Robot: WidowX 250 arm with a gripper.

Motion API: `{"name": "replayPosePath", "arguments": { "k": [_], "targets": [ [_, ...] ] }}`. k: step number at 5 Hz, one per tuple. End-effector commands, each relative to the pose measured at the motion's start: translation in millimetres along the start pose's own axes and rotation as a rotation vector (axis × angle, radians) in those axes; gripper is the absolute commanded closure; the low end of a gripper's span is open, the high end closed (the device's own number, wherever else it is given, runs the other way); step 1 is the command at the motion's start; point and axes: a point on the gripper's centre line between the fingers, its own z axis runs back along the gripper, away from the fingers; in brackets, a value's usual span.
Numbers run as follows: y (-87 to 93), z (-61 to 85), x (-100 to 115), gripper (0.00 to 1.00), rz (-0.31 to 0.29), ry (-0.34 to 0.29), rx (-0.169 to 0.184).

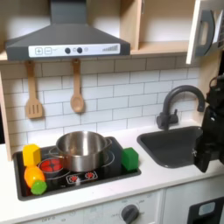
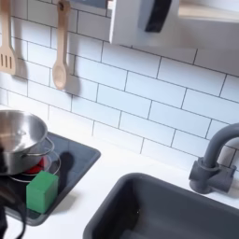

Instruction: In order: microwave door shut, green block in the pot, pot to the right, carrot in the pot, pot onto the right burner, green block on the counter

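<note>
The round shiny steel pot [image 1: 81, 150] is seen on the black cooktop panel [image 1: 105, 173], with the small bright green block [image 1: 129, 158] standing just beside it at the panel's edge toward the first exterior view's right. The orange toy carrot [image 1: 34, 178] lies at the panel's opposite end. The white-framed microwave door [image 1: 204, 30] hangs ajar. The black gripper [image 1: 211, 140] is blurred over the dark grey sink basin [image 1: 171, 145]; its opening cannot be told, though probably nothing is held.

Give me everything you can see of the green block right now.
The green block is a small bright green cube of matte, foam-like look, resting flat and upright on the black cooktop at its corner nearest the sink in the first exterior view. It stands apart from the steel pot, on the pot's right there. Nothing grips or touches it; in the second exterior view its top is paler.
</note>
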Motion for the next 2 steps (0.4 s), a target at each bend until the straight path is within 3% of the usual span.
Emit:
{"name": "replayPosePath", "arguments": {
  "k": [1,2],
  "targets": [
    [1.7,4.1,12.7,0.00,-0.048,-0.029,0.000],
    [-0.4,5.7,17.4,0.00,-0.077,-0.036,-0.004]
  ]
}}
